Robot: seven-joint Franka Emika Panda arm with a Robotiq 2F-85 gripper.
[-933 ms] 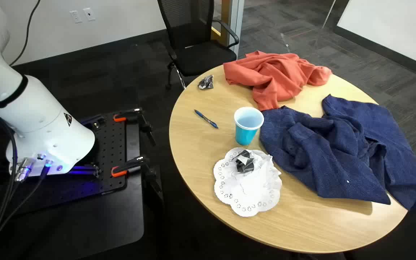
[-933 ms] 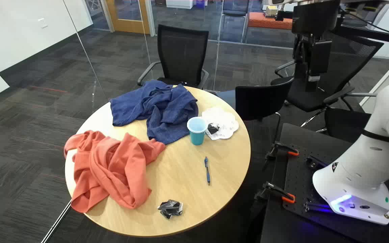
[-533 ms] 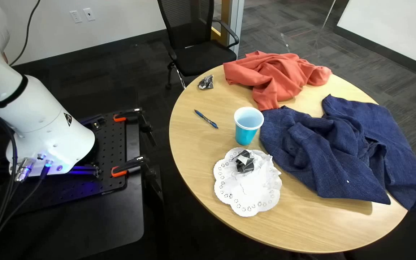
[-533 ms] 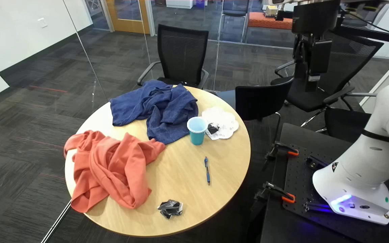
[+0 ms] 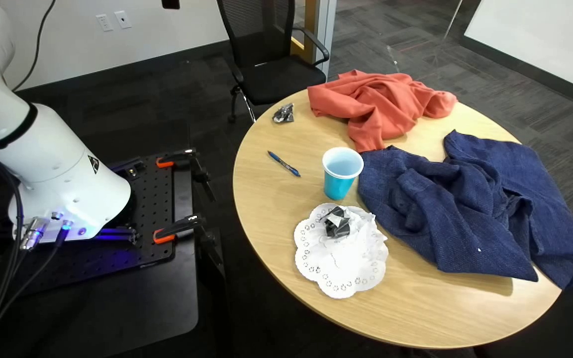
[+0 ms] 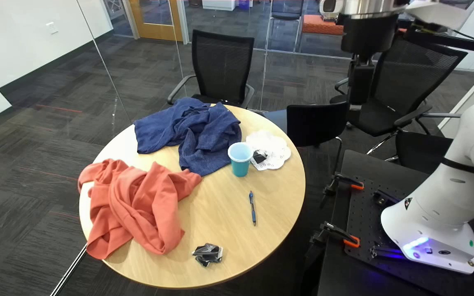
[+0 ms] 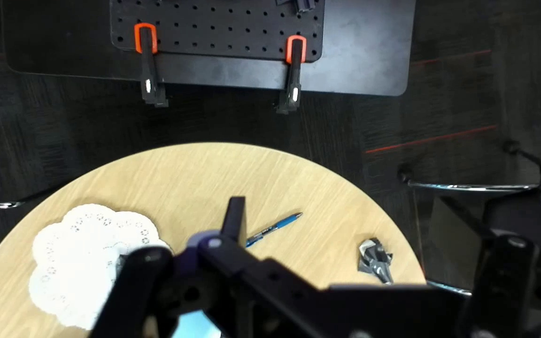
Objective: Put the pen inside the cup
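A blue pen lies on the round wooden table, apart from the cup. It also shows in an exterior view and in the wrist view, one end hidden behind a finger. The blue cup stands upright, its visible inside pale; it also shows in an exterior view. In the wrist view the cup is mostly hidden by the gripper. My gripper is open and holds nothing. In an exterior view the gripper hangs high, well above the table.
A white doily with crumpled paper and a black wrapper lies close to the cup. A blue cloth lies beside the cup. A red cloth and another black wrapper lie near the rim. Clamps stick out from the robot's stand.
The gripper has moved left and slightly down in an exterior view. A dark tip now shows at the top edge of an exterior view. The pen and cup have not moved.
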